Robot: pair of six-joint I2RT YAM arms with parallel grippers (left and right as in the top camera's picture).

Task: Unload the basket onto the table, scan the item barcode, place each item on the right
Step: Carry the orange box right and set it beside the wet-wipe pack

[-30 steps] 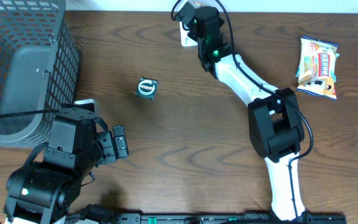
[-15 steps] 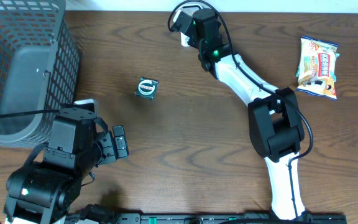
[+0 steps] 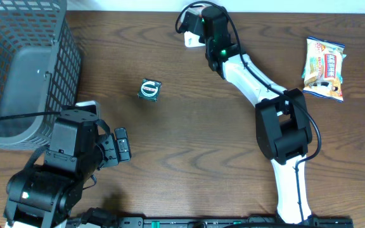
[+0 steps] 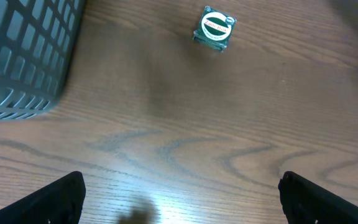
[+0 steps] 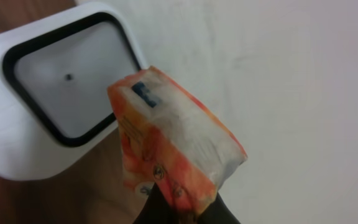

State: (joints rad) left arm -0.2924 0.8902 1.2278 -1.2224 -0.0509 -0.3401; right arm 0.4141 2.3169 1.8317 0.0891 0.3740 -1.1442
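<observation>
You're mid-scan: right gripper (image 5: 180, 210) clamped on the orange snack packet (image 5: 173, 143), just in front of the scanner (image 5: 61, 87) at the far edge of the desk (image 3: 189, 139), left gripper (image 4: 182, 199) wide open and empty, so next you'll probably need to tilt it until it reads.

Two packets (image 3: 324, 59) (image 5: 173, 143), one scanner (image 5: 61, 81), basket (image 3: 18, 69), tin (image 3: 149, 89)

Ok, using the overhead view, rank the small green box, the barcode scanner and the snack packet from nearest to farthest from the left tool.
1. small green box: mid-table, just beyond the open left tool.
2. barcode scanner: white, at the table's far edge near the middle.
3. snack packet: far over on the right side.
</observation>
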